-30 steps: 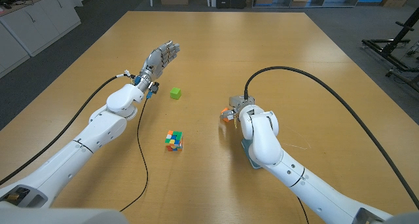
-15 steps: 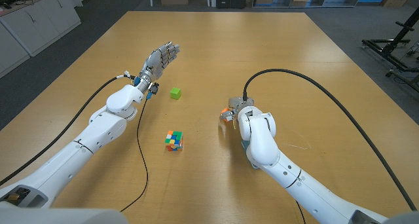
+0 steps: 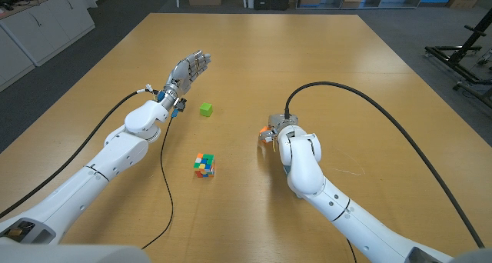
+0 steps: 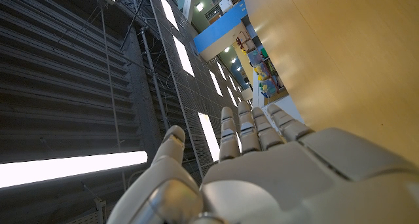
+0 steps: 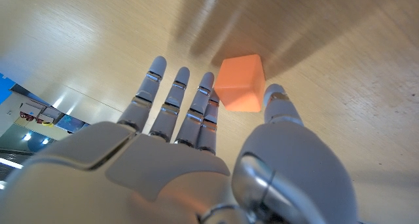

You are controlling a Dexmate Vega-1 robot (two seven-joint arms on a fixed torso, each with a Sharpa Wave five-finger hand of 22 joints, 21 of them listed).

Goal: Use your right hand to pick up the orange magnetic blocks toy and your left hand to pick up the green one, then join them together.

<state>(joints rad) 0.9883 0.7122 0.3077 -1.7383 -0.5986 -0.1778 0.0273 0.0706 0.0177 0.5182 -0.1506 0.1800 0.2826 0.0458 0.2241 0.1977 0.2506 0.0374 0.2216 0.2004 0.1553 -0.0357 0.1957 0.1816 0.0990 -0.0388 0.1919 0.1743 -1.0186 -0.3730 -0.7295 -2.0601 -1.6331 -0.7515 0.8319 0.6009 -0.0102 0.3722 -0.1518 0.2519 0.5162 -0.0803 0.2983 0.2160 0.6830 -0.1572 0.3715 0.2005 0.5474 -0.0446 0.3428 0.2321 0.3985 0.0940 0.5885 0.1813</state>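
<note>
Barely shifted right robot hand [image 5: 196, 145], spread beside smooth orange cube [image 5: 240, 84] (untouched), left robot hand [image 3: 188, 68] spread

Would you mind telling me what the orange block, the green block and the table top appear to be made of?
Orange block: probably plastic, matte, going by its even colour, soft sheen and rounded edges. Green block: likely the same, a uniform flat green, though too small to be sure. Table: wood or wood veneer, with visible grain lines and a light satin finish that reflects the ceiling lights softly.
</note>
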